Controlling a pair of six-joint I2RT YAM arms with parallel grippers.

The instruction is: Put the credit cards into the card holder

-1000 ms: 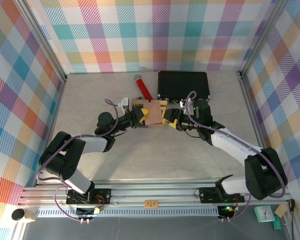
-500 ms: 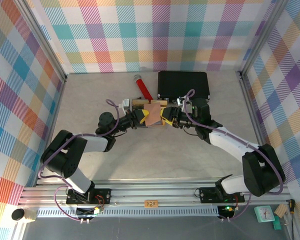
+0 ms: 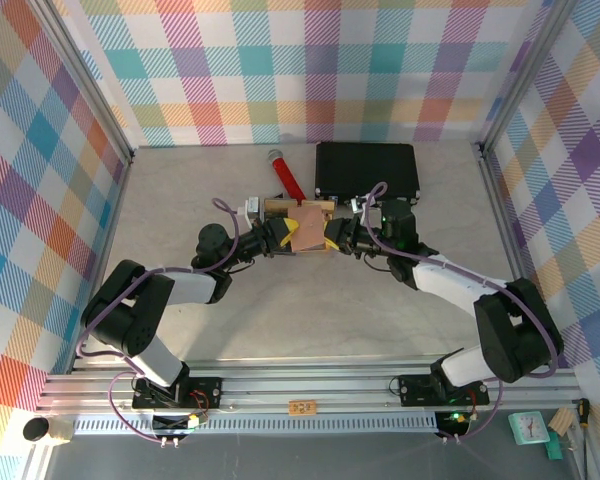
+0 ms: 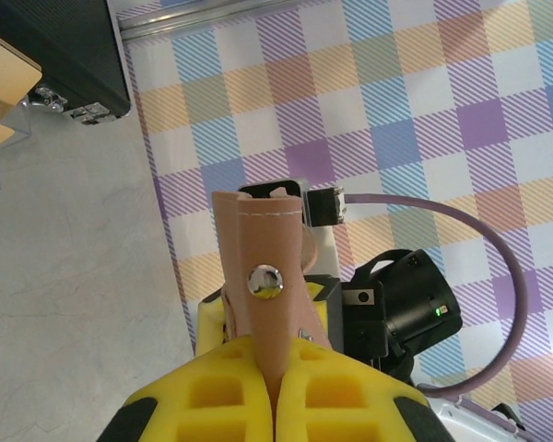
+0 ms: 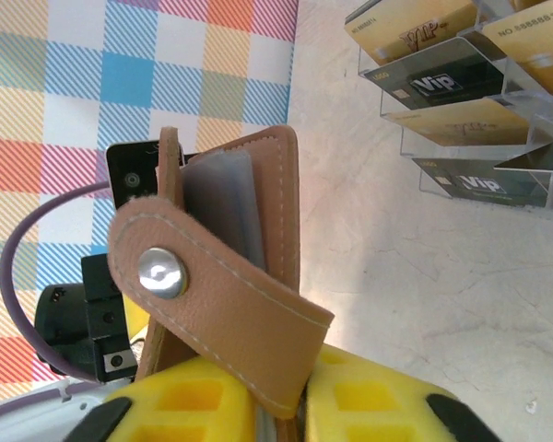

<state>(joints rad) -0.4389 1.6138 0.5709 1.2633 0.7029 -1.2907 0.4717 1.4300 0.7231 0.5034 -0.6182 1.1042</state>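
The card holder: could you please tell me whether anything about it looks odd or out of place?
The card holder is pinched from both sides between the left claw and the right claw. Its snap strap hangs unfastened, curling across the front. The credit cards sit in the clear tray.

Pastel plaid walls; pale mottled tabletop; aluminium rail.

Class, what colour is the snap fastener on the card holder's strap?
Shiny silver snap fastener on the card holder, clearest in the right wrist view.
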